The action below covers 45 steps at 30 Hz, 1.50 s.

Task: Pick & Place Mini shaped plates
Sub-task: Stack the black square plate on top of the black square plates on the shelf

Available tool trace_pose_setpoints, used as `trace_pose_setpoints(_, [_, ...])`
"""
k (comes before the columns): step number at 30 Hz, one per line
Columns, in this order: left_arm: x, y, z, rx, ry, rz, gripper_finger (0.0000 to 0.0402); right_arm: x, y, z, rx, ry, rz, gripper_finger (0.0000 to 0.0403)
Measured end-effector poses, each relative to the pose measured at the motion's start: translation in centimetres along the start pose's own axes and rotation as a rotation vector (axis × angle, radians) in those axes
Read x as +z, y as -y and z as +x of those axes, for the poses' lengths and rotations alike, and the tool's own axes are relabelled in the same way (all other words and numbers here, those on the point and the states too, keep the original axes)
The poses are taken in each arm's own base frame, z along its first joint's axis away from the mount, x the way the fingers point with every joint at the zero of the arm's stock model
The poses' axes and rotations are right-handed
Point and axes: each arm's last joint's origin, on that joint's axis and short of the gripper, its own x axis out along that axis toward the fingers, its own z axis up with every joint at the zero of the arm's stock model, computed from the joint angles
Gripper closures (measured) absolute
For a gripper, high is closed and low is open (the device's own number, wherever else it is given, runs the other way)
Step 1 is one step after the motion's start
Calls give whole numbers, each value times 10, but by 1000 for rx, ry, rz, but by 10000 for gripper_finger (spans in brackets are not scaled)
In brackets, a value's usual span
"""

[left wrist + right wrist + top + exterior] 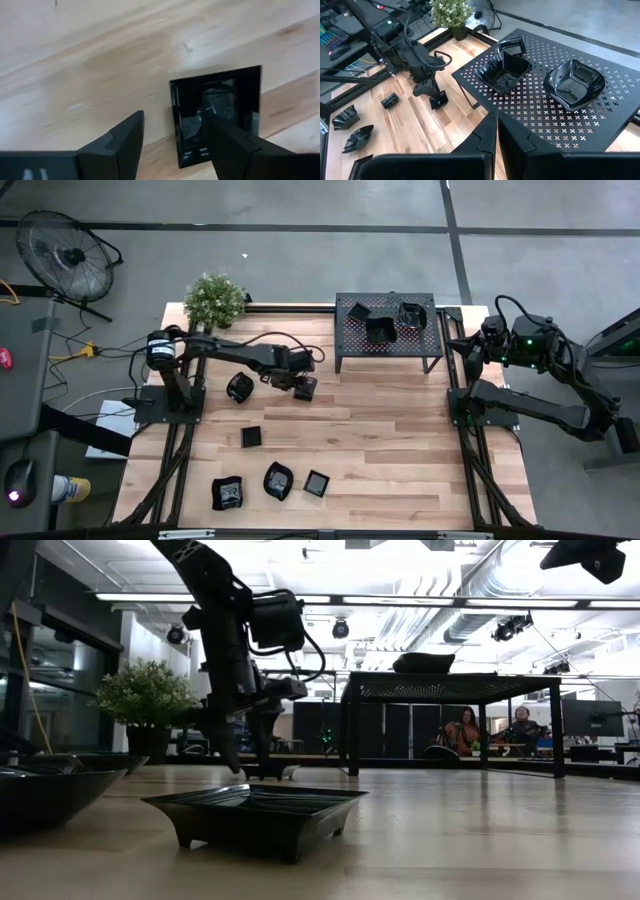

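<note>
- The left gripper [305,387] is low over the light wooden worktop [400,440], in front of the large black perforated metal rack [386,330]; its fingers [125,142] are spread, straddling one edge of a small glossy black square plate [217,115] lying flat on the wood.
- In the left wrist view one finger is over bare wood beside that plate and the other over the plate's inside; I cannot tell whether either touches it.
- In the low view the same gripper reaches down to this plate [268,771] on the worktop.
- The right gripper [496,131] is raised by the right end of the rack, with its fingers pressed together and nothing between them.
- Three black glossy plates sit on top of the rack: a small square one [358,310], a larger folded-rim one [380,330] and a rounded one [412,315].
- On the worktop, a rounded black plate [239,387] lies near the left gripper and a small square plate [251,436] nearer the middle.
- Close to the front edge lie three more: a wavy-rimmed plate [228,493], a rounded plate [277,481] and a small square plate [317,483].
- A small green potted plant [213,300] stands at the worktop's back left corner.
</note>
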Motion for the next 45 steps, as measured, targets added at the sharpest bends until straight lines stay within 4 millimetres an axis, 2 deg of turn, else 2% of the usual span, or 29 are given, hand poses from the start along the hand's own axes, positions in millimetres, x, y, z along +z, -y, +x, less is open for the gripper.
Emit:
trace_pose_setpoints(5, [-1,0,7,4,-28,1,218,0,0,0,1,0,-2,391])
trace_pose_setpoints(23, [-1,-1,6,3,-40,-1,318,0,0,0,5,-2,-1,391])
trace_pose_setpoints(29, [4,11,-2,-41,-45,31,350,0,0,0,4,-1,0,391])
trace_pose_setpoints(37, [9,18,-15,-2,-31,76,397,0,0,0,5,-2,-2,391])
trace_pose_setpoints(41, [9,18,-16,-5,-37,79,393,0,0,0,4,-1,-2,391])
trace_pose_setpoints(45, [9,18,-16,-11,-38,79,355,0,0,0,6,-2,-2,391])
